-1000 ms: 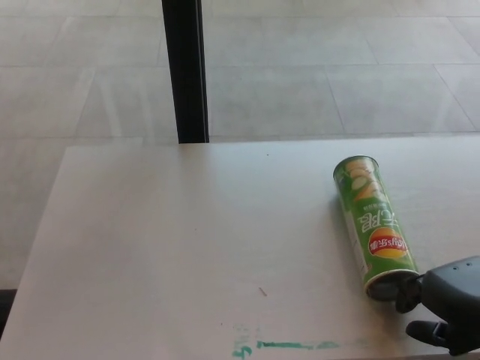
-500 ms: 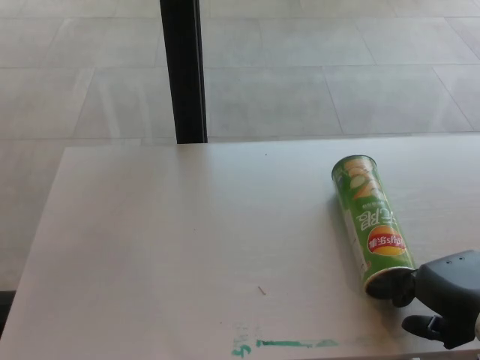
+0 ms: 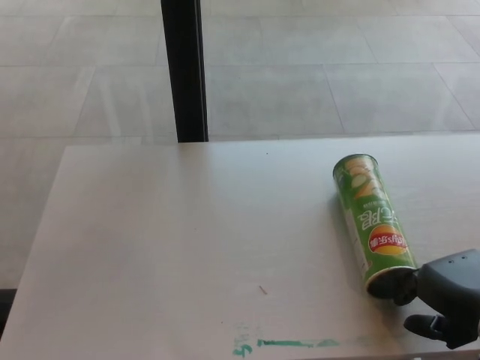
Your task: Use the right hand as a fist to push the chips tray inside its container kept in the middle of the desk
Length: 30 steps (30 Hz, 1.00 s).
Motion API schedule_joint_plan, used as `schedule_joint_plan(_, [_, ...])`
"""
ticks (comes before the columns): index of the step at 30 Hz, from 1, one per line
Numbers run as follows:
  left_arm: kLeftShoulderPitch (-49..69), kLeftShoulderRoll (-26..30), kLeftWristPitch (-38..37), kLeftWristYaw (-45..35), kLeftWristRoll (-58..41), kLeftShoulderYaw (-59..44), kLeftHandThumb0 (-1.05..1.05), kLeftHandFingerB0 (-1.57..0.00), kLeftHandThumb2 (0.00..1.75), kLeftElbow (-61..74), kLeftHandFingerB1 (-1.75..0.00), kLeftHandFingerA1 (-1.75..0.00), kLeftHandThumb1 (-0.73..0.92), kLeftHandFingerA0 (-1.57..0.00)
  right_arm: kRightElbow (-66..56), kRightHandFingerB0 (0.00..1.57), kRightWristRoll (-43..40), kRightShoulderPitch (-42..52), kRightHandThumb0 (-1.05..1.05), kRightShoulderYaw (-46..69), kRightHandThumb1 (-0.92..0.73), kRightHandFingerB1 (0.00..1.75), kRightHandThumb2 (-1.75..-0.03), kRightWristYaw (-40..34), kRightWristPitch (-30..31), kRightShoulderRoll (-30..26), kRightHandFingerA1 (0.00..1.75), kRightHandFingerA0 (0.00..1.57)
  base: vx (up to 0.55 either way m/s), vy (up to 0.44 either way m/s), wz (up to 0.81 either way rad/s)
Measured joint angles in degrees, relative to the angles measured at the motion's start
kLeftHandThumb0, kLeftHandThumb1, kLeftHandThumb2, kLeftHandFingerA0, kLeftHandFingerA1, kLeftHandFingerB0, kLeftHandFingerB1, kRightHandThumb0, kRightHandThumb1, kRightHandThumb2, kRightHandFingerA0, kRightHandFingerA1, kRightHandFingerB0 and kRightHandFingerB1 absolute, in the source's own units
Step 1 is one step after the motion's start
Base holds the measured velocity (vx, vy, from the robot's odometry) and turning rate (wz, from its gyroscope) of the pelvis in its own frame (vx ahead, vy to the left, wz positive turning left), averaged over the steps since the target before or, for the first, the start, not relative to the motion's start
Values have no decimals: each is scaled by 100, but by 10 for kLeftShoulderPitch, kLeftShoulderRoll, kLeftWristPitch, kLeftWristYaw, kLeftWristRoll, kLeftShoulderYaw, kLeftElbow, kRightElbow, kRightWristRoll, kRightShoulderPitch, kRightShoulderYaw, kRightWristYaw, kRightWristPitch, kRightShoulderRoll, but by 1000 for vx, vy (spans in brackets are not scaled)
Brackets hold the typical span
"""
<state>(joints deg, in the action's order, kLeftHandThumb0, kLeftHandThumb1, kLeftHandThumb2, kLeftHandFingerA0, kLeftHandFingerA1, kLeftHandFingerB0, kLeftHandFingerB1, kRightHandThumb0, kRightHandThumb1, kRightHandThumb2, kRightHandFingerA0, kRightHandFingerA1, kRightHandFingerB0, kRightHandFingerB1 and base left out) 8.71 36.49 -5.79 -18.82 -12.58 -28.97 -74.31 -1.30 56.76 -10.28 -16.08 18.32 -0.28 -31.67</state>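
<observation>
The right hand is entering from the lower right corner, with its fingers curled together into a fist and gripping nothing. One knuckle is pressing against the near open end of the chips container; the tray inside that end cannot be made out.

The chips container, a green cylindrical can, is lying on its side directly ahead of the hand and slightly to its left. Its near end is touching the fist and its far end is pointing away from the hand across the desk. A red and yellow logo is facing upward on the section of the can closest to the hand.

To the left of the hand, along the near desk edge, a green smear is marking the pale surface. A small dark speck is lying a little farther out, also left of the hand.

Well beyond the hand, past the far desk edge, a black vertical post is standing against the tiled floor.
</observation>
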Motion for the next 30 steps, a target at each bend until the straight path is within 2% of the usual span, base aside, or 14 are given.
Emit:
schedule_joint_plan(1, [1,0,0,0,0,0,-64,-42,62,0,-43,-57,71,-47,-20,47,-5,9,-70,13,-86,42,-66,0,-1,-10,121,84,0,0,0])
schedule_joint_plan(2, [1,0,-1,-1,0,1,-64,-42,62,0,-43,-56,72,-47,-34,48,-10,15,-69,22,-86,42,-65,1,-3,-17,102,87,0,0,0])
schedule_joint_plan(3, [2,0,-1,-1,1,2,-63,-45,61,0,-43,-56,72,-51,-50,46,-18,22,-67,34,-85,40,-66,2,-6,-24,83,82,0,0,0])
schedule_joint_plan(5, [2,0,-1,-1,1,3,-63,-45,61,0,-43,-56,72,-51,-67,46,-33,33,-67,50,-85,40,-66,8,-9,-31,83,82,0,0,0])
schedule_joint_plan(6, [2,0,-1,-1,1,3,-62,-45,61,0,-43,-55,72,-51,-76,39,-41,39,-64,58,-69,56,-108,13,-10,-33,84,82,0,0,0])
schedule_joint_plan(7, [2,0,-1,-1,1,3,-63,-44,61,0,-43,-57,71,-52,-84,50,-49,43,-67,66,-84,39,-66,18,-11,-35,79,77,0,0,0])
schedule_joint_plan(9, [2,0,-1,-1,1,3,-63,-44,61,0,-44,-58,71,-49,-100,53,-64,55,-68,82,-84,38,-66,27,-12,-39,70,77,0,0,0])
schedule_joint_plan(16, [1,-1,-1,-1,1,4,-62,-43,61,0,-43,-57,72,-52,-156,54,-121,84,-65,148,-83,40,-65,62,-12,-52,73,75,0,0,0])
schedule_joint_plan(17, [1,-1,-1,-1,1,4,-62,-44,61,0,-44,-57,71,-51,-162,56,-128,86,-62,158,-80,44,-64,67,-12,-54,75,82,0,0,0])
schedule_joint_plan(21, [1,-2,-1,-1,1,4,-63,-45,61,0,-43,-58,70,-52,-181,57,-157,92,-61,198,-80,44,-64,82,-12,-64,78,82,0,0,0])
schedule_joint_plan(25, [1,-2,-1,-1,1,4,-63,-44,61,0,-42,-57,71,-53,-194,56,-193,102,-53,262,-76,46,-63,100,-11,-73,72,87,0,0,0])
schedule_joint_plan(26, [1,-2,-1,-1,1,4,-63,-43,61,0,-42,-57,71,-52,-195,50,-200,104,-58,277,-64,60,-98,102,-11,-74,79,85,0,0,0])
schedule_joint_plan(27, [0,-2,-1,-1,1,4,-63,-44,61,0,-42,-57,71,-52,-195,63,-208,106,-52,293,-75,47,-62,105,-11,-74,68,97,0,0,0])
schedule_joint_plan(30, [0,-2,-1,-1,1,4,-63,-45,61,0,-44,-62,71,-53,-187,66,-230,122,-49,350,-73,47,-62,106,-17,-74,74,99,0,0,0])
